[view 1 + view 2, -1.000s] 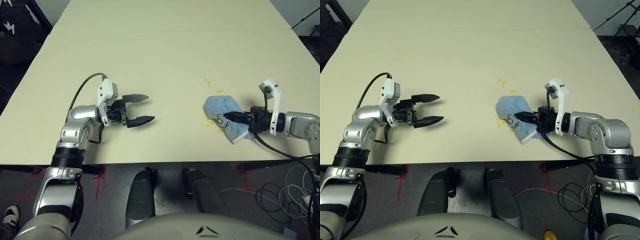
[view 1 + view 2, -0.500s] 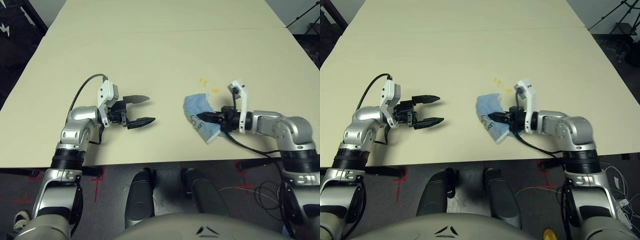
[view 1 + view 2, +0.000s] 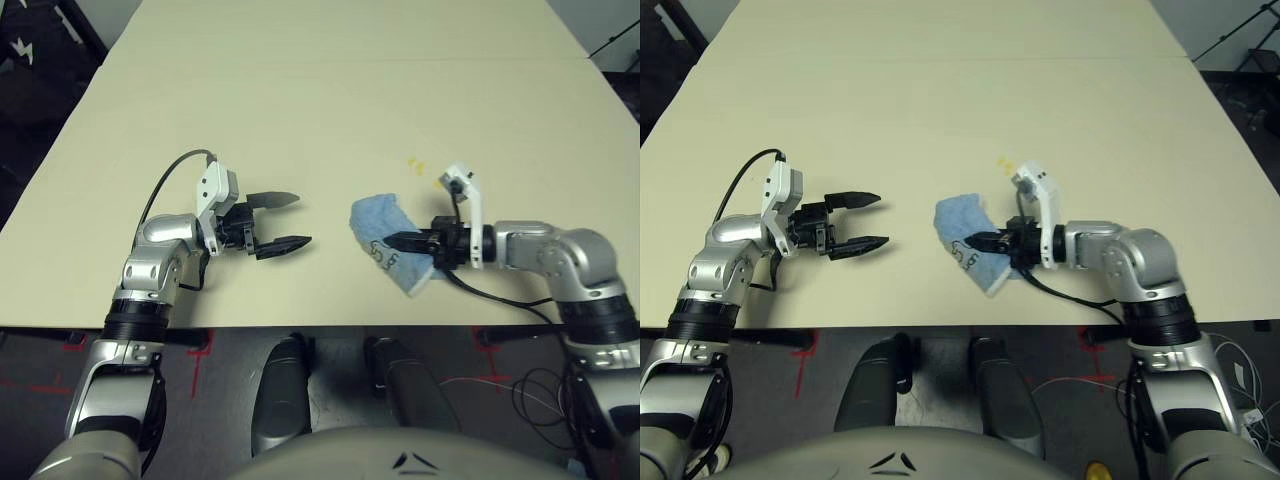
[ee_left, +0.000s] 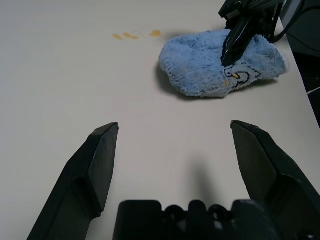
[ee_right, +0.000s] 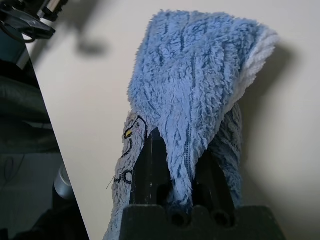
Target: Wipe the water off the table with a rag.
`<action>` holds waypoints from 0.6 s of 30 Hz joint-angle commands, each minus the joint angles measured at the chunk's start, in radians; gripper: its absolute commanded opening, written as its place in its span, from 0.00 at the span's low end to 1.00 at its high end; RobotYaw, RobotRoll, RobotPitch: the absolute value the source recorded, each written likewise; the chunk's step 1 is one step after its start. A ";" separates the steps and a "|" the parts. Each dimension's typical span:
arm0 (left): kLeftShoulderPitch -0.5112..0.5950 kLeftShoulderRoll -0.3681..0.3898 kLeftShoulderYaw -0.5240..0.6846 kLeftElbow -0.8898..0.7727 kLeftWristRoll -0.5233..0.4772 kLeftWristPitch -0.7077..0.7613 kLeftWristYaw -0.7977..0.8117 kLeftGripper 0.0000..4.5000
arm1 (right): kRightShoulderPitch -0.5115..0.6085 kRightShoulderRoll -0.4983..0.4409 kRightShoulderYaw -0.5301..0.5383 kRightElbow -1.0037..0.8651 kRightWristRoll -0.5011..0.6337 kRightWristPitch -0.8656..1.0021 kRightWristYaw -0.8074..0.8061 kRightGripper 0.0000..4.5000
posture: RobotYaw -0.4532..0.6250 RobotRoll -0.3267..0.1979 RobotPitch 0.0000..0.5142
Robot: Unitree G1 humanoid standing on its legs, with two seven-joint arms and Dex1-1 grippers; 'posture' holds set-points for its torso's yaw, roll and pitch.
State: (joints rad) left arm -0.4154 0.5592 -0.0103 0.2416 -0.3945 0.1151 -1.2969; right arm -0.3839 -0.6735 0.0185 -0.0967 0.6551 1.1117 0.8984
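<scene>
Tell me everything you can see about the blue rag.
The rag is light blue, fluffy and terry-like, with a white edge and a dark outlined print with a touch of yellow. It is bunched and folded, pinched between the fingers of the right claw. It is at the near part of the table, nearer the robot than the yellow-orange droplets.
</scene>
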 commanded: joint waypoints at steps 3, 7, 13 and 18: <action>0.001 -0.007 -0.017 0.007 0.007 -0.010 -0.010 1.00 | 0.083 -0.127 -0.053 -0.002 0.002 0.001 0.039 0.03 | 0.48 0.62 0.43; -0.006 -0.009 -0.020 0.018 0.008 -0.015 -0.015 1.00 | 0.135 -0.201 -0.087 0.015 -0.002 -0.027 0.071 0.03 | 0.48 0.62 0.43; -0.013 -0.008 -0.021 0.026 0.009 -0.020 -0.020 1.00 | 0.168 -0.284 -0.141 0.088 -0.009 -0.079 0.118 0.03 | 0.47 0.62 0.43; -0.017 -0.011 -0.023 0.034 0.012 -0.024 -0.023 1.00 | 0.078 -0.246 -0.254 0.179 0.053 -0.059 0.085 0.03 | 0.47 0.62 0.42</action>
State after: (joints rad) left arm -0.4294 0.5508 -0.0199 0.2569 -0.3925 0.0980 -1.3100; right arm -0.2751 -0.9281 -0.1727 0.0555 0.6816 1.0433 1.0066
